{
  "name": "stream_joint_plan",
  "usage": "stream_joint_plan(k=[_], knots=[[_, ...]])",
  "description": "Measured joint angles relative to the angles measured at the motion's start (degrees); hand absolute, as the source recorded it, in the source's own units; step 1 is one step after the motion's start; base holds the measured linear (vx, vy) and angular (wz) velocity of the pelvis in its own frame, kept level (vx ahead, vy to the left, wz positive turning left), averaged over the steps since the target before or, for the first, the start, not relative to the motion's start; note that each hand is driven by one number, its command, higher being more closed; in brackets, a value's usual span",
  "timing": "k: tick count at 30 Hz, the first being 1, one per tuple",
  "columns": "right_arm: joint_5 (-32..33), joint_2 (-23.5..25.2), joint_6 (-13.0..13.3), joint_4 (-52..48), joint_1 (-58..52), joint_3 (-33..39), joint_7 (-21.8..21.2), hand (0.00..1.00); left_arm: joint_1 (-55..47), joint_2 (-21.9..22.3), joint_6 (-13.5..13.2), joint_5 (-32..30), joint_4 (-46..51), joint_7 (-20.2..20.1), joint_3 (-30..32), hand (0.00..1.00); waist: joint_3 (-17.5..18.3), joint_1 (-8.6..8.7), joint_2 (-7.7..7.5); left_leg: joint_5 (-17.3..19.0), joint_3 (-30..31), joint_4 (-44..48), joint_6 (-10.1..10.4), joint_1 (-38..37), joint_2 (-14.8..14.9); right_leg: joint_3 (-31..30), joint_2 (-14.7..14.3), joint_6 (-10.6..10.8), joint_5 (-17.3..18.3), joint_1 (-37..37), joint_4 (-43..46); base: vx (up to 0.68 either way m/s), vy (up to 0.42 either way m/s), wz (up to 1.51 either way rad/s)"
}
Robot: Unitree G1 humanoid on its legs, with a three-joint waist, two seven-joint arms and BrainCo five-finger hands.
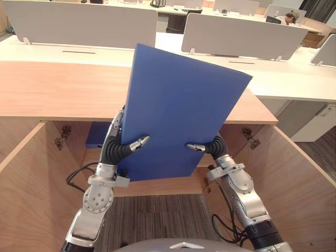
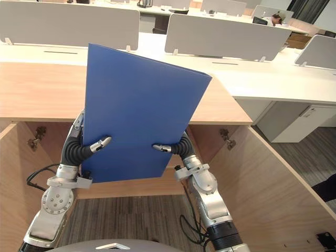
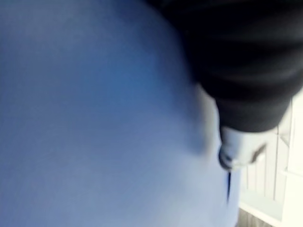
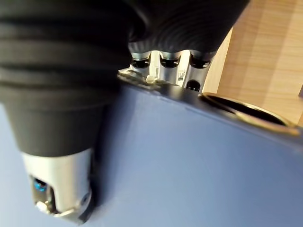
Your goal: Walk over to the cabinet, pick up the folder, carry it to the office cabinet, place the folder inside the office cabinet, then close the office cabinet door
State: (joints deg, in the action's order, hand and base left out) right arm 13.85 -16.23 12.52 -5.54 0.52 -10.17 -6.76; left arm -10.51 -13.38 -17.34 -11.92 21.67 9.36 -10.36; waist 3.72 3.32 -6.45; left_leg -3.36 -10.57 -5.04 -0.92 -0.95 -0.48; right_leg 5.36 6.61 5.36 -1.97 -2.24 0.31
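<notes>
Upright, one blue folder [image 1: 184,105], left hand [image 1: 135,144] and right hand [image 1: 206,147] both pinching it

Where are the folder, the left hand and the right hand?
folder [image 1: 178,105], left eye view, cover's middle.
left hand [image 1: 138,142], left eye view, thumb.
right hand [image 1: 196,147], left eye view, thumb.

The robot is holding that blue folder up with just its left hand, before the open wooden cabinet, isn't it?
Not just the left: the left hand and the right hand both grip the blue folder, one at each side, as the left eye view shows. It is held before the open wooden cabinet.
</notes>
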Motion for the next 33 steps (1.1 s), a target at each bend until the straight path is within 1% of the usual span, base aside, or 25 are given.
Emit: stream_joint_plan(k=[4,7,9,10,11,12,15,16,19,22,25,28,31,33], knots=[[-1.75,2.80,0.00,-0.02,-0.18,0.12,1.20,1.00,-1.05,0.97,0.34,-1.88,-0.52,0.34,2.04,0.00,0.25,-0.05,-0.12,0.00,0.40,0.00,0.00,0.05,0.00,0.16,0.00,0.03,0.02,0.06,-0.21,0.00,0.000,0.04],[-3.05,5.70,-0.01,-0.27,-0.33,0.59,2.39,1.00,-2.42,3.02,0.72,-2.42,-2.69,0.43,4.47,0.00,0.27,-0.11,-0.11,0.01,0.55,0.00,0.00,0.07,0.00,0.23,0.01,0.07,0.05,0.18,-0.28,0.00,0.000,0.00],[-3.18,7.97,-0.01,-0.43,-0.64,2.59,3.05,1.00,-3.42,5.16,1.80,-2.38,-5.55,0.67,7.24,0.00,0.27,-0.24,-0.12,0.05,0.69,0.01,0.05,0.11,-0.01,0.36,0.01,0.08,0.05,0.30,-0.25,0.00,0.000,0.00],[-3.43,8.29,-0.01,-0.55,-0.73,2.98,3.63,1.00,-3.80,5.68,2.11,-2.37,-5.92,0.87,8.14,0.00,0.27,-0.28,-0.12,0.07,0.72,0.01,0.06,0.11,-0.01,0.38,0.01,0.09,0.06,0.32,-0.25,0.00,0.000,0.00],[-4.94,9.14,-0.01,-1.26,-1.27,4.46,4.51,1.00,-4.39,6.48,2.75,-2.36,-6.75,1.61,9.72,0.00,0.26,-0.42,-0.11,0.09,0.76,0.01,0.09,0.12,0.00,0.40,0.01,0.12,0.09,0.33,-0.25,0.00,0.000,0.00],[-5.58,9.22,-0.01,-2.98,-2.37,5.58,4.73,1.00,-5.09,7.34,3.42,-2.36,-7.13,2.02,11.44,0.00,0.25,-0.61,-0.09,0.11,0.84,0.01,0.12,0.16,-0.01,0.49,0.01,0.15,0.15,0.34,-0.25,0.00,0.000,0.03],[-8.31,9.42,-0.01,-5.08,-3.49,7.54,5.86,1.00,-6.78,8.64,4.10,-2.36,-7.21,2.81,14.99,0.00,0.23,-0.59,-0.06,0.13,1.07,0.01,0.14,0.15,0.00,0.79,0.01,0.11,0.47,0.35,0.01,0.00,0.000,0.05],[-10.40,9.56,-0.01,-6.07,-4.21,8.52,6.16,1.00,-7.24,9.14,4.59,-2.35,-8.16,2.89,17.03,0.00,0.20,-0.66,-0.03,0.15,1.24,0.01,0.16,0.14,0.03,1.07,0.01,0.08,0.69,0.35,0.19,0.00,-0.001,0.06],[-12.82,9.58,-0.01,-7.19,-4.97,8.56,6.10,1.00,-7.81,9.53,5.41,-2.37,-11.69,2.90,19.02,0.00,0.06,-0.89,0.18,0.28,1.27,0.01,0.35,0.12,0.07,1.29,0.00,0.09,0.83,0.33,0.18,0.00,0.000,0.02],[-14.32,9.58,-0.02,-7.19,-5.27,8.48,6.04,1.00,-9.02,10.34,6.27,-2.35,-14.31,2.84,19.70,0.00,-0.12,-1.00,0.42,0.40,1.28,0.00,0.38,0.15,0.07,1.34,0.02,0.14,0.95,0.29,0.16,0.00,0.000,0.00],[-14.50,9.58,-0.02,-7.19,-5.95,8.33,6.06,1.00,-9.40,10.69,6.45,-2.31,-16.63,2.82,20.01,0.00,-0.22,-1.20,0.56,0.50,1.29,0.00,0.37,0.19,0.17,1.37,0.03,0.18,1.06,0.27,0.13,0.00,0.000,0.00],[-16.27,9.59,-0.02,-7.17,-6.99,7.80,6.07,1.00,-9.55,10.76,7.19,-1.99,-20.42,2.71,20.46,0.00,-0.28,-1.31,0.64,0.63,1.29,0.00,0.45,0.42,0.24,1.38,0.02,0.20,1.19,0.06,0.12,0.00,0.000,0.00],[-16.61,9.57,-0.09,-7.08,-7.06,6.55,6.12,1.00,-10.07,10.84,7.76,-1.83,-24.68,2.32,20.41,0.00,-0.41,-1.07,0.75,0.65,1.34,0.01,0.48,1.01,0.26,1.38,0.02,0.20,1.16,-0.12,0.12,0.02,0.002,0.01],[-17.82,9.67,-0.09,-7.04,-7.03,5.64,6.50,1.00,-10.17,10.97,8.40,-1.82,-28.97,1.91,20.42,0.00,-0.74,-1.23,0.85,0.66,1.27,0.02,0.49,1.51,0.28,1.44,0.02,0.03,1.05,-0.99,0.40,0.00,0.000,0.00]])
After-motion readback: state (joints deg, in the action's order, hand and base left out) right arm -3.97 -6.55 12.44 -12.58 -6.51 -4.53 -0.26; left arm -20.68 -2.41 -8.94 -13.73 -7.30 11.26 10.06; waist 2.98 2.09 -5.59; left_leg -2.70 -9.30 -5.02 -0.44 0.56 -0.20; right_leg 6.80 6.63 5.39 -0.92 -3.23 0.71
